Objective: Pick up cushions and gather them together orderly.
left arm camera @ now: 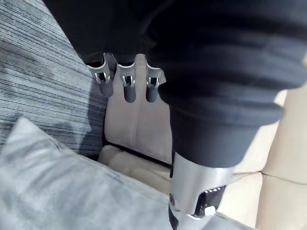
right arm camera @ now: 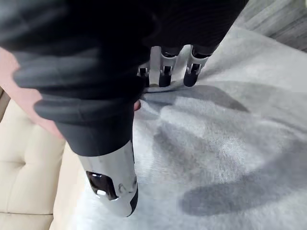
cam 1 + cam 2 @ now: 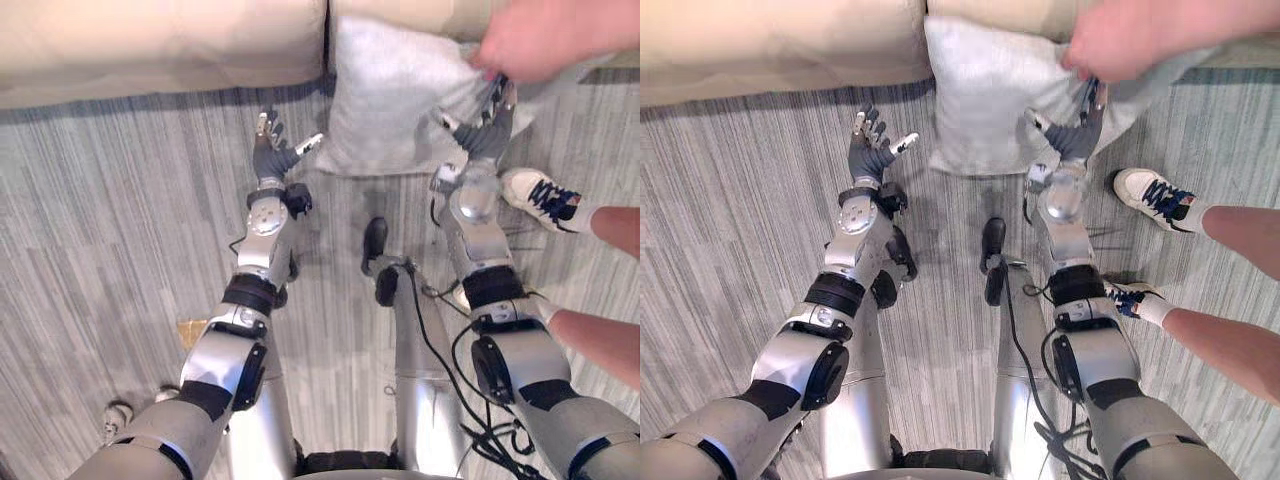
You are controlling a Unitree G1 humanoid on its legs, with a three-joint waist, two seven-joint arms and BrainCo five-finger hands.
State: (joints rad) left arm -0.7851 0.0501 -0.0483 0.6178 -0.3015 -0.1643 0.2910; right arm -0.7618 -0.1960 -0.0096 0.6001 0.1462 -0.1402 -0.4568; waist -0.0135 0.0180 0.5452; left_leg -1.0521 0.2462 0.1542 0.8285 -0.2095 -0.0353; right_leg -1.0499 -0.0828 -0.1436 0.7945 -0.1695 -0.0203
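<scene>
Sofa (image 3: 150,50) at back; grey cushion (image 3: 390,100) on floor (image 3: 100,220), top edge vs sofa. Left hand (image 3: 272,155) spread wide, just beside cushion. Right hand (image 3: 487,135) fingers straight on its corner, under person's hand (image 3: 530,40). Risk: no real grip, cushion slips; could nip person.

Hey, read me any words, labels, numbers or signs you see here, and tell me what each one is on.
No readable text anywhere.
The grey cushion and the beige sofa are plain.
The person's white sneaker has dark markings, but no letters can be made out in them.
</scene>
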